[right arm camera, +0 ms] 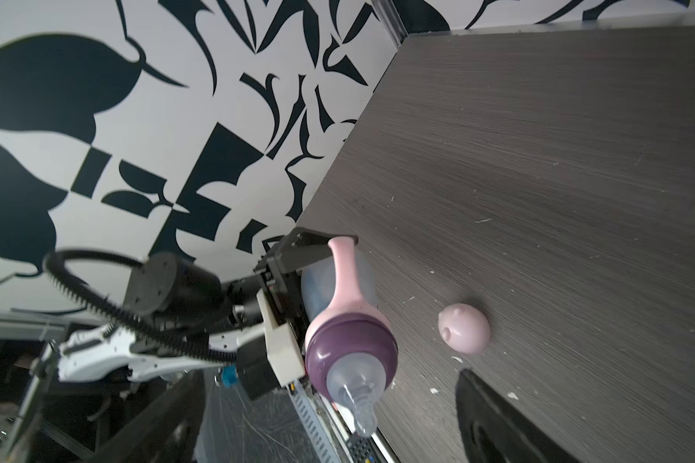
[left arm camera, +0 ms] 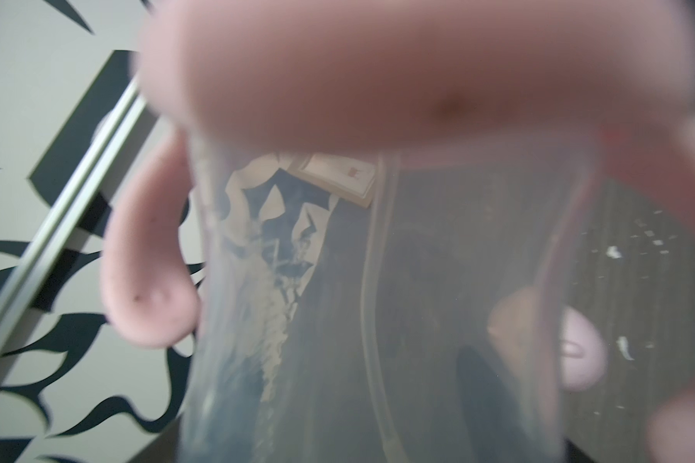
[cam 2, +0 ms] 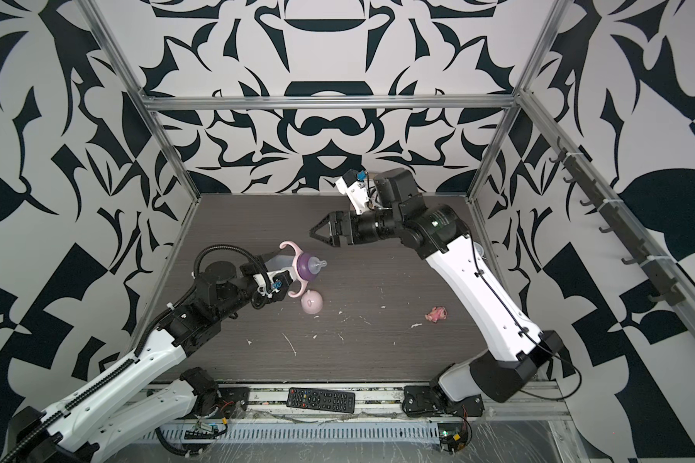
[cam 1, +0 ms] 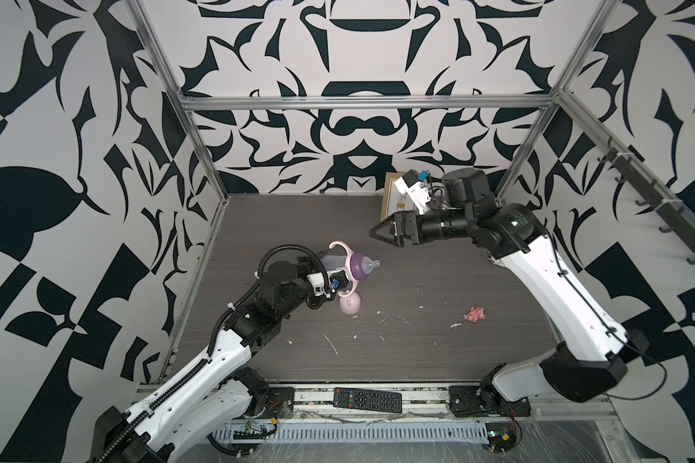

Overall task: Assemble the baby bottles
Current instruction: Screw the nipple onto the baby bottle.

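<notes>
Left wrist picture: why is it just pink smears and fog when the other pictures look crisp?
Left wrist view: the pink handle ring sits almost against the lens, so it blurs, and the translucent bottle hazes everything behind it. Right wrist view: the purple collar is sharp. Both top views: evenly lit, crisp.

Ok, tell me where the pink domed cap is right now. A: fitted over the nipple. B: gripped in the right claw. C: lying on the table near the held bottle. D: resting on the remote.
C: the pink domed cap lies on the table, apart from the bottle that the left claw holds, and the nipple is bare.
</notes>
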`<act>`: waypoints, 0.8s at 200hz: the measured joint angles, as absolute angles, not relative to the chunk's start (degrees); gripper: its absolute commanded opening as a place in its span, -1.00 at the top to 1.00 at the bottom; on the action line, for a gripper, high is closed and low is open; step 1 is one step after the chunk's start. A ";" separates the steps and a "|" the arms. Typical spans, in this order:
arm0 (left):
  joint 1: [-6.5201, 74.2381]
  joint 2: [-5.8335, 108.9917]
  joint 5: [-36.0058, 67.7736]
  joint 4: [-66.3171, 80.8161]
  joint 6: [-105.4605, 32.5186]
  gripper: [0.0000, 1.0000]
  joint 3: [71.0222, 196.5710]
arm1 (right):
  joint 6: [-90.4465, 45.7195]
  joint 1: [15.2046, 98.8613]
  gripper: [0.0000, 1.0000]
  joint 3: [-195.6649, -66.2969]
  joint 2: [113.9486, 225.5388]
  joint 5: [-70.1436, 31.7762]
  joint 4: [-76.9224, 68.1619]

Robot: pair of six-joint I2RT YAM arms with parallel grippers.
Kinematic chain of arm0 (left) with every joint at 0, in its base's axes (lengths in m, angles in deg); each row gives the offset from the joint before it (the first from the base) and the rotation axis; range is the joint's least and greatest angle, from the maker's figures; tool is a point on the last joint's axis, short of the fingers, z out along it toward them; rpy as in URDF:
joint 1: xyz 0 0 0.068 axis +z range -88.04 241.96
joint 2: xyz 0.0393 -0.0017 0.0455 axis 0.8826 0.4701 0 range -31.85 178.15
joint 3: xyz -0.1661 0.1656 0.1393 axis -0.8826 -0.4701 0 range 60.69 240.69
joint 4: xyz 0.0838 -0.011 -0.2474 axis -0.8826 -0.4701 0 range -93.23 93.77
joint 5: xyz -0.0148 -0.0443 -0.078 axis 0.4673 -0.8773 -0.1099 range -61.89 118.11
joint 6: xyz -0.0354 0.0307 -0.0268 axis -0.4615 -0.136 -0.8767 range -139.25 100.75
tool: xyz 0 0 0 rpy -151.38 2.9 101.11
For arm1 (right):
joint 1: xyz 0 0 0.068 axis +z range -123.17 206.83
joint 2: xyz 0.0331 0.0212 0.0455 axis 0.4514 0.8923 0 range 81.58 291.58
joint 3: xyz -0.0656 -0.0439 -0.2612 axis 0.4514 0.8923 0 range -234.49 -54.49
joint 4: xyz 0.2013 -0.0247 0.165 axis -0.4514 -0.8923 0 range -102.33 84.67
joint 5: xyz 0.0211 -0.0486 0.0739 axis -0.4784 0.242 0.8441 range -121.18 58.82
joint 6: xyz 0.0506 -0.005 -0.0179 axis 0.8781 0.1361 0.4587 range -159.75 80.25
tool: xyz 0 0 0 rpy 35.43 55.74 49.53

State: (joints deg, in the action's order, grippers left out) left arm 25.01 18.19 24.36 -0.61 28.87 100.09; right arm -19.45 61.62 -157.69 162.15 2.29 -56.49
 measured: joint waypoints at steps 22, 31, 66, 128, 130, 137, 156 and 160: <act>25.73 20.49 13.22 -8.61 26.03 1.00 104.48 | -29.84 64.76 -0.87 -151.35 155.25 0.83 -57.84; 25.86 21.56 8.67 -11.74 25.09 1.00 106.32 | -32.70 66.10 -0.83 -148.42 152.76 0.19 -57.80; 25.93 24.86 -4.66 -20.02 22.59 1.00 110.67 | -40.76 68.94 -0.89 -143.85 149.04 0.06 -57.86; 25.95 26.48 -12.14 -23.52 20.21 1.00 111.37 | -49.09 73.99 -0.86 -143.90 152.47 -0.18 -58.39; 25.95 26.56 -12.20 -23.59 20.15 1.00 111.43 | -49.20 74.07 -0.85 -143.90 152.58 -0.13 -58.39; 25.95 26.72 -12.38 -23.76 20.08 1.00 111.70 | -49.64 74.47 -0.80 -143.90 153.06 0.06 -58.39; 25.95 26.87 -12.81 -24.40 19.95 1.00 112.22 | -50.75 74.91 -0.67 -143.90 154.16 0.54 -58.39; 25.95 26.87 -12.92 -24.50 19.97 1.00 112.29 | -50.73 74.93 -0.66 -143.90 154.33 0.59 -58.41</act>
